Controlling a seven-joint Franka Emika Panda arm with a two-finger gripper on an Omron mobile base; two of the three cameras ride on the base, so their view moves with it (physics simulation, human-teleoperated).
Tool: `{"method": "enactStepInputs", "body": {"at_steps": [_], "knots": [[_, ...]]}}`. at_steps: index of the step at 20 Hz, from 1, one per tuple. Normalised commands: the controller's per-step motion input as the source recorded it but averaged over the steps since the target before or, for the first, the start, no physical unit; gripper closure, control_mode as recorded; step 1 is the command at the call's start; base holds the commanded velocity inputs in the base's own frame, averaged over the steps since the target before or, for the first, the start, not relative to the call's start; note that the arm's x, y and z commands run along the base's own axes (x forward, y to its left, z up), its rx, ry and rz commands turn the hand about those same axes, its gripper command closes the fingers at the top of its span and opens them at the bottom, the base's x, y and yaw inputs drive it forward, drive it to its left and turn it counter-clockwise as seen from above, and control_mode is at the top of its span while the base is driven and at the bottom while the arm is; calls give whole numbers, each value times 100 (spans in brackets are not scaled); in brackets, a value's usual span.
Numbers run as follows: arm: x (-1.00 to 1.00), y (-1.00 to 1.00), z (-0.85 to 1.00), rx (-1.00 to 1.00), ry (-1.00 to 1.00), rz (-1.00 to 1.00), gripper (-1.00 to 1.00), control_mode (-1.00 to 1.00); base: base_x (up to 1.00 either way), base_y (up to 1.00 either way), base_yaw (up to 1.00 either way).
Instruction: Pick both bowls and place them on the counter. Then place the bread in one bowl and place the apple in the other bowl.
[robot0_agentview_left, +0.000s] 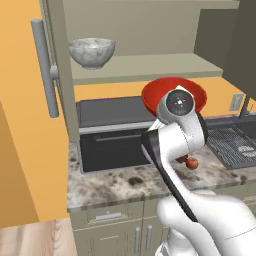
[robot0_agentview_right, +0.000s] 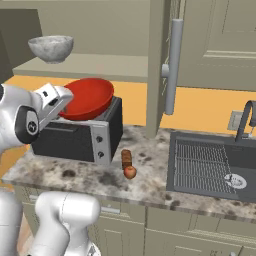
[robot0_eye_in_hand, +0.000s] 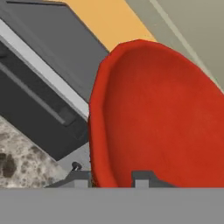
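Gripper (robot0_eye_in_hand: 111, 178) pinches rim of red bowl (robot0_agentview_right: 87, 98), held tilted above toaster oven (robot0_agentview_right: 80, 135). Thin rim grip: bowl may slip or strike oven before reaching worktop (robot0_agentview_right: 150, 172).

Glossy red wide bowl (robot0_agentview_right: 87, 98) tilted above dark grey toaster oven (robot0_agentview_right: 82, 137), which sits on speckled granite surface (robot0_agentview_right: 150, 175). Grey-white marbled bowl (robot0_agentview_right: 51, 48) on beige cabinet shelf (robot0_agentview_right: 100, 66) above. Brown bread chunk (robot0_agentview_right: 126, 158) touching small red apple (robot0_agentview_right: 130, 172), right of oven, left of dark sink basin (robot0_agentview_right: 210, 165).
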Motion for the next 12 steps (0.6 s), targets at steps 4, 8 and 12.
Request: {"method": "enactStepInputs", "body": {"at_steps": [4, 8, 12], "knots": [[-77, 28, -49, 0, 8, 0, 100, -100, 0, 0, 0], [-54, 27, -42, 0, 16, 0, 100, -100, 0, 0, 0], [-34, 37, -47, 0, 19, 0, 100, -100, 0, 0, 0]]}}
